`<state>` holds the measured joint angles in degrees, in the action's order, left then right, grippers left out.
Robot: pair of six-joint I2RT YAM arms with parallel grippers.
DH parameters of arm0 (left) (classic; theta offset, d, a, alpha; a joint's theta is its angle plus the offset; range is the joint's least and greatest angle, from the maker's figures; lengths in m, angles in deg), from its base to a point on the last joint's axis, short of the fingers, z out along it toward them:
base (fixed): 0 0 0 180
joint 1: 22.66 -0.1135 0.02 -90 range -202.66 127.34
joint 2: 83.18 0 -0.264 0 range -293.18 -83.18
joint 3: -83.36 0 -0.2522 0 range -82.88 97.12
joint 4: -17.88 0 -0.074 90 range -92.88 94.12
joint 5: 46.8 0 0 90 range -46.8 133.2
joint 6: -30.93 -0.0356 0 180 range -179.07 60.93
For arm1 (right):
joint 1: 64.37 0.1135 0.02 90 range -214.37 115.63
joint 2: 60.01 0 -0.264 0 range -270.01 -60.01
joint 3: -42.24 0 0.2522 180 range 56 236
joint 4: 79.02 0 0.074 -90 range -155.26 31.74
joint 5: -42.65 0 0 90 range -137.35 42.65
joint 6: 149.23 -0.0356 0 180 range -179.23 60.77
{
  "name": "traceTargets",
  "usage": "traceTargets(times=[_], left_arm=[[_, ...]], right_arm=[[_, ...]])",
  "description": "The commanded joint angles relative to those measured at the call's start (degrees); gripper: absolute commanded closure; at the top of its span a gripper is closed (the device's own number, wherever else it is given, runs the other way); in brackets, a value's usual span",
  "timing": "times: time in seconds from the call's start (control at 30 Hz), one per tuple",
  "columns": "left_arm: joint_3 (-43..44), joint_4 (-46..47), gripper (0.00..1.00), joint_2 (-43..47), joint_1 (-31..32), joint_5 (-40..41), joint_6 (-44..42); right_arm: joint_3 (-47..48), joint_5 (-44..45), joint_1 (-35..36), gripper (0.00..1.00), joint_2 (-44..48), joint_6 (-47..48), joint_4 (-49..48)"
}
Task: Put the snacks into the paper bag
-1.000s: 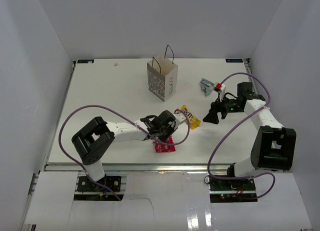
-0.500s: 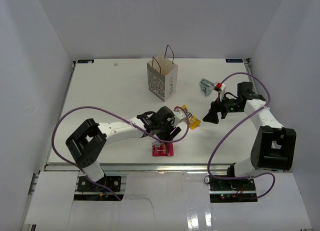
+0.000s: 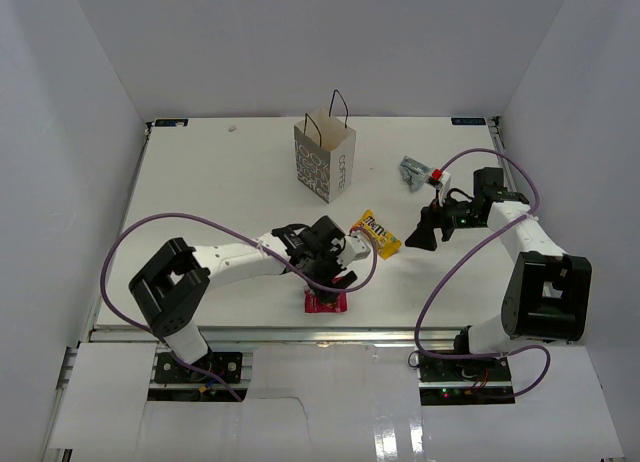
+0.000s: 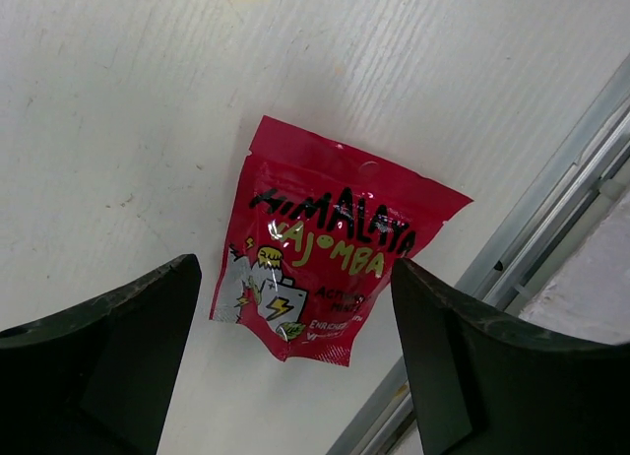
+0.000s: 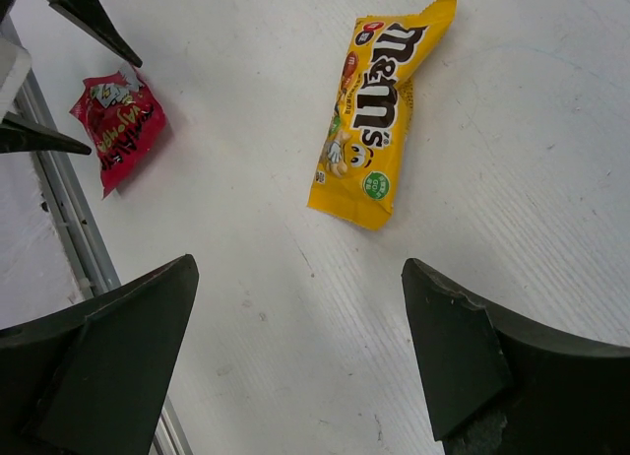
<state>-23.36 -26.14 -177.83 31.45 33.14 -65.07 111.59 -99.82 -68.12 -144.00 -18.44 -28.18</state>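
Apparently red pkt half-hidden, L hand

Bright, even, diffuse light from overhead. White surface is close to clipping in the top view, and the glossy front panel shows reflections. Shadows are thin and soft under the red packet and M&M's packet. Specular glare on the red foil, print still legible. The 2 wrist views are sharp on the surface. Left hand and right hand read near-black, detail crushed, edges slightly soft.
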Motion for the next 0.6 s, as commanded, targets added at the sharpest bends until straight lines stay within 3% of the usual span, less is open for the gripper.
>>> traceTargets(times=[0.0, 0.23, 0.33, 0.37, 0.47, 0.5, 0.57], left_arm=[[-0.1, -0.2, 0.11, -1.8, -0.1, 0.7, -1.7], [-2.2, 2.0, 0.14, -3.4, -0.1, 0.9, -1.6], [-3.4, 2.7, 0.23, -3.3, -0.1, 2.1, -0.9], [-3.7, 3.0, 0.27, -3.2, -0.1, 2.5, -0.7], [-4.2, 4.2, 0.52, -2.4, -0.1, 4.8, 0.6], [-4.2, 4.9, 0.64, -2.0, -0.1, 5.3, 1.0], [-4.2, 6.0, 0.73, 0.2, -0.1, 6.1, 2.6]], right_arm=[[0.3, -1.2, -0.4, 0.10, 0.9, -0.3, -0.8], [0.2, -1.1, -0.4, 0.10, 1.3, -0.4, -1.0], [-0.2, -1.2, -0.4, 0.10, 1.3, -0.7, -1.4], [-0.4, -1.3, -0.4, 0.10, 1.3, -0.8, -1.4], [-0.4, -1.2, -0.4, 0.10, 1.3, -1.0, -1.6], [-0.4, -1.2, -0.4, 0.10, 1.2, -1.0, -1.5], [-0.3, -1.1, -0.4, 0.10, 1.1, -0.9, -1.5]])
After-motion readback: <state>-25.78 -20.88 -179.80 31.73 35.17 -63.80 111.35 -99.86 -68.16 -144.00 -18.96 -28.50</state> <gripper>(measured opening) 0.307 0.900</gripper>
